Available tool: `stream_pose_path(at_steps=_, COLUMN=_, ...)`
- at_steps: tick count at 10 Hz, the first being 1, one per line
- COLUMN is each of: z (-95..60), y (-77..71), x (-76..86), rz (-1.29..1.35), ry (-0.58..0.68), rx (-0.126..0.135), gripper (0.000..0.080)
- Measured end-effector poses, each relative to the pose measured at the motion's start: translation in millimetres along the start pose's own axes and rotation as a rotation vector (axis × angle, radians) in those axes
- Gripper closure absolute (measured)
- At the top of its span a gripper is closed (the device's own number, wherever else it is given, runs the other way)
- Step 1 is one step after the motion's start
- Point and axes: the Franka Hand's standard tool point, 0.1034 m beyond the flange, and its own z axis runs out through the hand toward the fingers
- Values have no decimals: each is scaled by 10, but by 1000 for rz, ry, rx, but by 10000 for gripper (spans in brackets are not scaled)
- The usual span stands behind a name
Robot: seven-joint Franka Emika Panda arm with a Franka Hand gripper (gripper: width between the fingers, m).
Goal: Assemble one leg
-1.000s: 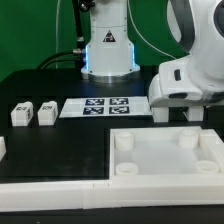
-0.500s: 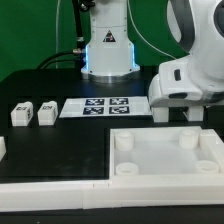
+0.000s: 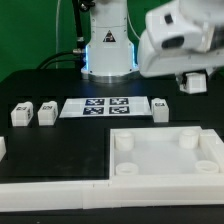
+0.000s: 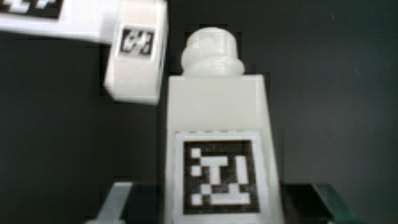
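Note:
My gripper is raised above the table at the exterior view's right and is shut on a white leg. In the wrist view this leg stands between my fingers, tag facing the camera and its round peg pointing away. A second leg lies on the table below, and shows in the wrist view too. Two more legs lie at the exterior view's left.
The marker board lies mid-table; its corner shows in the wrist view. The large white tray-like piece with corner sockets lies in front. A white rim runs along the front. The robot base stands behind.
The gripper has risen from table level at the right and shifted left, taking one leg up with it. The other leg there now lies uncovered.

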Motion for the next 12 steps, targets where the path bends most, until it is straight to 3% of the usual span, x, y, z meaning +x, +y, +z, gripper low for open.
stream_pose_path(at_steps=2, z=-364, y=-11, x=56, rz=30, ry=211, rx=0, gripper=508)
stream_pose_path(at_steps=3, z=-350, y=-11, x=109, rz=21, ry=381, rx=-1, gripper=508)
stream_pose_path(at_steps=4, z=-267, y=12, x=37, rz=19, ry=435, rx=-6, gripper=508)
stream_pose_path(at_steps=5, z=-355, y=18, x=137, rz=3, ry=562, rx=-5, gripper=508)
stream_pose_path(at_steps=8, z=-880, y=252, x=522, rz=-65, ry=885, rx=-30, gripper=508)
stream_pose_path(at_steps=9, z=-1001, y=213, x=619, rz=-73, ry=1032, rx=-27, gripper=508)
stream_pose_path(at_steps=10, z=-1023, y=198, x=647, rz=-81, ry=1153, rx=-27, gripper=508)
stream_pose_path(at_steps=11, z=-816, y=229, x=638, rz=-78, ry=1133, rx=-28, gripper=508)
stream_pose_path(at_steps=12, z=-740, y=226, x=639, rz=-78, ry=1046, rx=-28, gripper=508)
